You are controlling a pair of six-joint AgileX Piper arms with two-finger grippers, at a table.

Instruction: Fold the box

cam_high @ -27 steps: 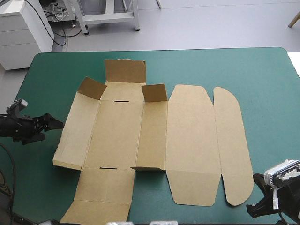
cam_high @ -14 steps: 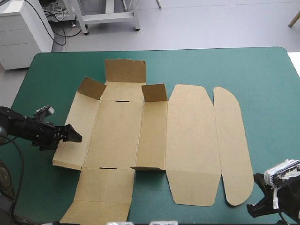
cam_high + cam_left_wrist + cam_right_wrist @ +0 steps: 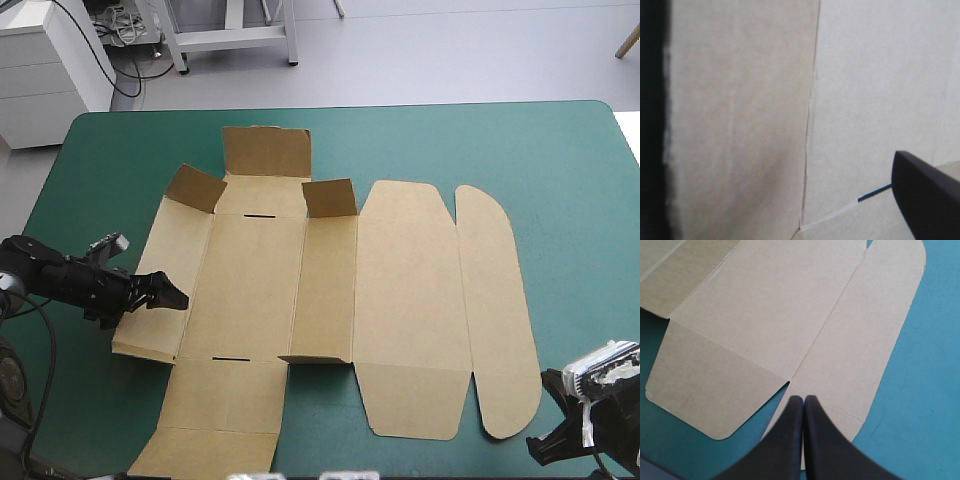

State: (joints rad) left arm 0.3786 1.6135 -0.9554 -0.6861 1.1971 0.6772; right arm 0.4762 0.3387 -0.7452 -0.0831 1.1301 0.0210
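The jaws of the left gripper [image 3: 172, 297] stand spread over the box's left wall panel [image 3: 170, 270], 1 black finger [image 3: 927, 200] showing beside the board and a dark band at the opposite side that I take for the other. Brown board fills the space between them, with the crease [image 3: 807, 125] to the base panel [image 3: 250, 285] running ahead and a slot [image 3: 874, 193] just beyond it. The right gripper [image 3: 803, 407] has its jaws pressed together in 1 point, hovering at the near edge of the rounded lid flap [image 3: 875, 325], gripping nothing.

The step in hand looks like raising that left wall. To do it well, the jaws should probably catch the panel at its outer edge and swing it up about the crease, not drag the sheet sideways; the right gripper could press down on the lid side to anchor it.

The box [image 3: 400, 300] lies mostly flat at the middle of the teal-green worktop [image 3: 560, 170], 2 corner tabs [image 3: 195, 188] and the far flap [image 3: 266, 152] tilted up. No tray is formed yet, and nothing lies on the base.
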